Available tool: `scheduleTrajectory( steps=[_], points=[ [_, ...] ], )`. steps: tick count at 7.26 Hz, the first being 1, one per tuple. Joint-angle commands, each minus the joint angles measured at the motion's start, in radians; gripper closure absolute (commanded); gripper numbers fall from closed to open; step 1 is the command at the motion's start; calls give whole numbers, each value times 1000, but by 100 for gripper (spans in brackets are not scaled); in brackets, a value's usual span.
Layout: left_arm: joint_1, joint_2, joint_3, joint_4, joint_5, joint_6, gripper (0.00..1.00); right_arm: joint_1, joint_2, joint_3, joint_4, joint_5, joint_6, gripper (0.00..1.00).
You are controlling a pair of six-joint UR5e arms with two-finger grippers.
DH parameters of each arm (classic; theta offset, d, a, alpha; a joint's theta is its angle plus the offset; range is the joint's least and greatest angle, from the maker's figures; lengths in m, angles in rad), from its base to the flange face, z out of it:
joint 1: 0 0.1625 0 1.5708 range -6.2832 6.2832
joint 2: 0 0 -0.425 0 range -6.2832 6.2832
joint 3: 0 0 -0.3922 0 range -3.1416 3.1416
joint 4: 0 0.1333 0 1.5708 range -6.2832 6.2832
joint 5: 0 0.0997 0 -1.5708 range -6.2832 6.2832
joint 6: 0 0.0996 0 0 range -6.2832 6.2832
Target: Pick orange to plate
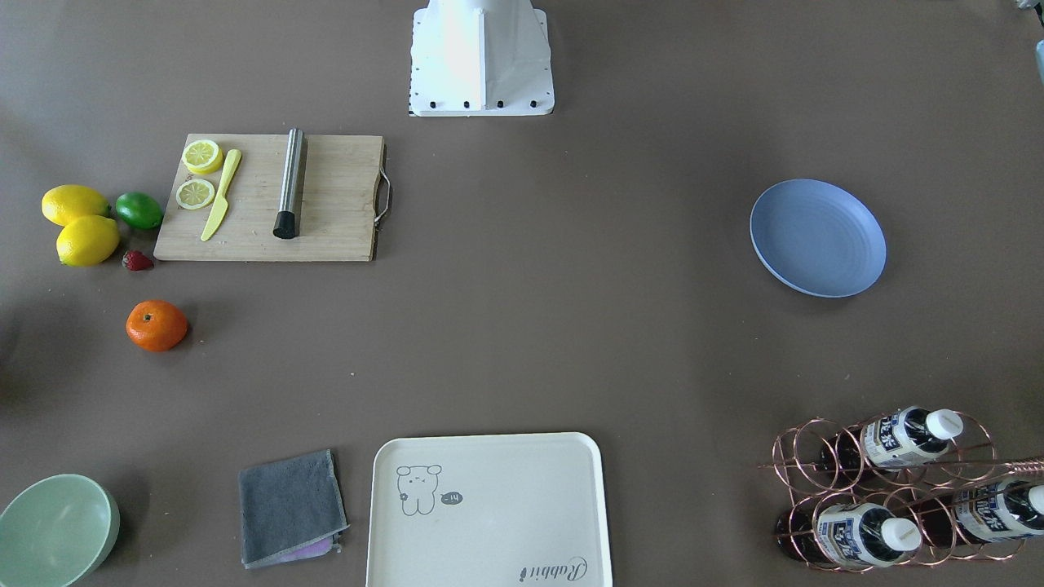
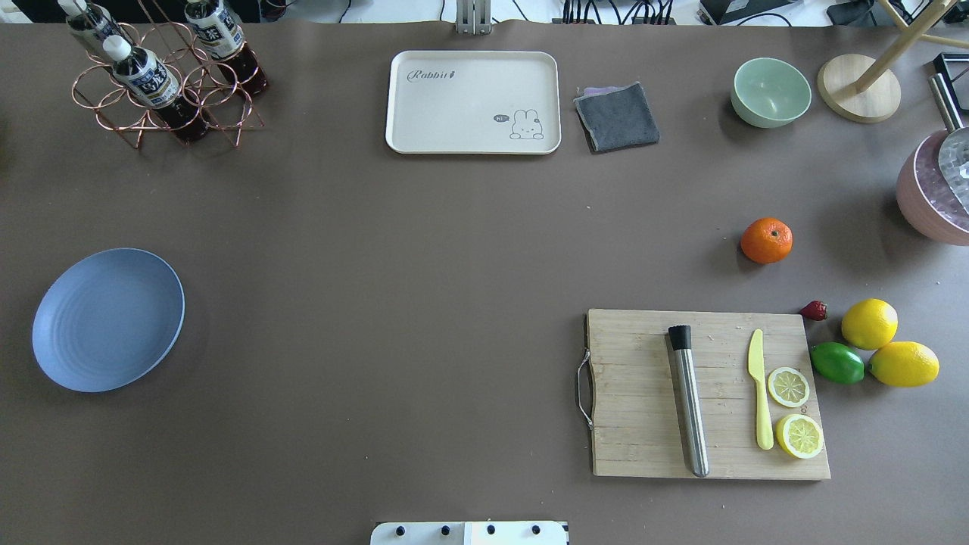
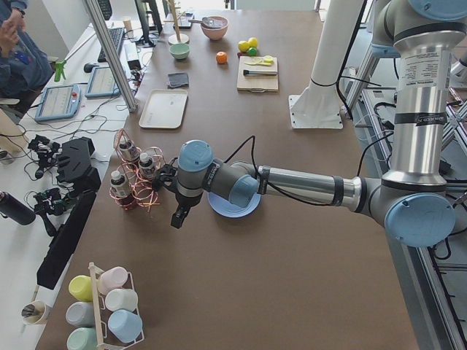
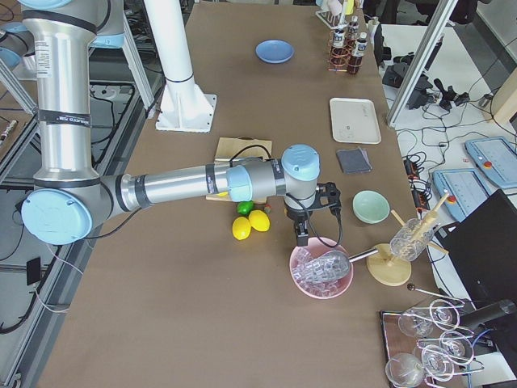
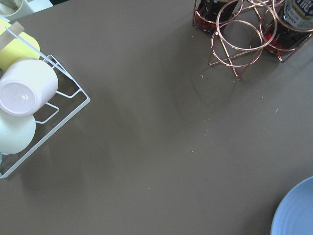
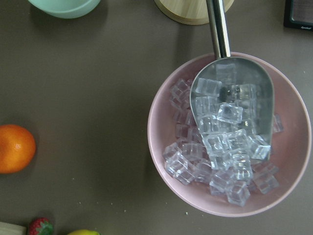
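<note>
The orange (image 2: pixel 766 241) lies alone on the brown table, beyond the cutting board's far right corner; it also shows as the orange (image 1: pixel 157 325) and at the left edge of the right wrist view as the orange (image 6: pixel 14 148). The pale blue plate (image 2: pixel 108 319) sits bare on the opposite side, seen too as the plate (image 1: pixel 817 237). My left gripper (image 3: pixel 179 216) hangs beside the plate (image 3: pixel 233 208), near the bottle rack. My right gripper (image 4: pixel 301 236) hovers near the pink bowl. Only the side views show them; both are open.
A wooden cutting board (image 2: pixel 708 393) carries a steel muddler, a yellow knife and lemon slices. Two lemons (image 2: pixel 869 323), a lime (image 2: pixel 836 362) and a strawberry (image 2: pixel 814 310) lie beside it. A pink ice bowl (image 6: pixel 230 134), green bowl (image 2: pixel 771 91), cream tray (image 2: pixel 473 102), grey cloth (image 2: pixel 617 116) and bottle rack (image 2: pixel 163 76) stand around.
</note>
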Motion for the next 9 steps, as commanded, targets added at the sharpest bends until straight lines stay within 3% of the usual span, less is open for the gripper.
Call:
scheduleTrajectory(
  steps=[1,3,4,6,7,9],
  points=[
    [141,49,118,-329,1,-274,1,-145,3,8,180,-29,303,0],
    [281,49,302,-657,10,-466,1,-170,-6,28,203,-29,330,0],
    [341,49,346,-764,11,-559,2,-170,-6,29,203,-29,330,0],
    [403,63,346,-846,10,-675,5,-171,-4,34,203,-30,330,0],
    [406,63,348,-858,7,-684,15,-171,-4,34,203,-30,330,0],
    [421,66,348,-858,7,-685,67,-171,-4,34,203,-38,329,0]
  ],
)
